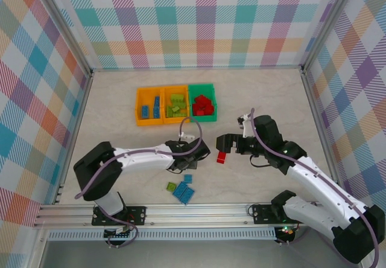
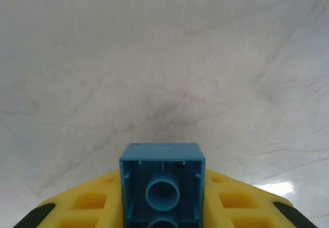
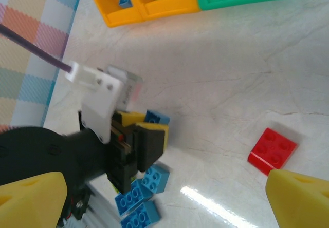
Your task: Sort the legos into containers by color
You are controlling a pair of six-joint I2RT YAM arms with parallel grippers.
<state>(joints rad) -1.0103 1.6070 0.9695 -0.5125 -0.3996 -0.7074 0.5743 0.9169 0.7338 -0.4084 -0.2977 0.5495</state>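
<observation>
My left gripper [image 2: 162, 200] is shut on a blue lego [image 2: 162, 184], hollow underside towards the camera, between yellow fingers [image 2: 92, 205]. Seen from above, that gripper [image 1: 196, 153] is just off the table, in front of the bins. My right gripper [image 1: 225, 142] stands open above a red lego [image 1: 221, 157] that lies on the table. In the right wrist view the red lego [image 3: 272, 148] lies just inside the right fingertip [image 3: 300, 197]. At the back stand an orange bin [image 1: 149, 106] with blue legos, an orange bin [image 1: 176, 105] with green ones, and a green bin [image 1: 202, 102] with red ones.
Loose blue legos [image 1: 184, 191] and one green lego [image 1: 171, 186] lie near the front edge, below my left gripper. The metal rail [image 1: 181, 210] runs along the near side. Checked walls close in the left, back and right.
</observation>
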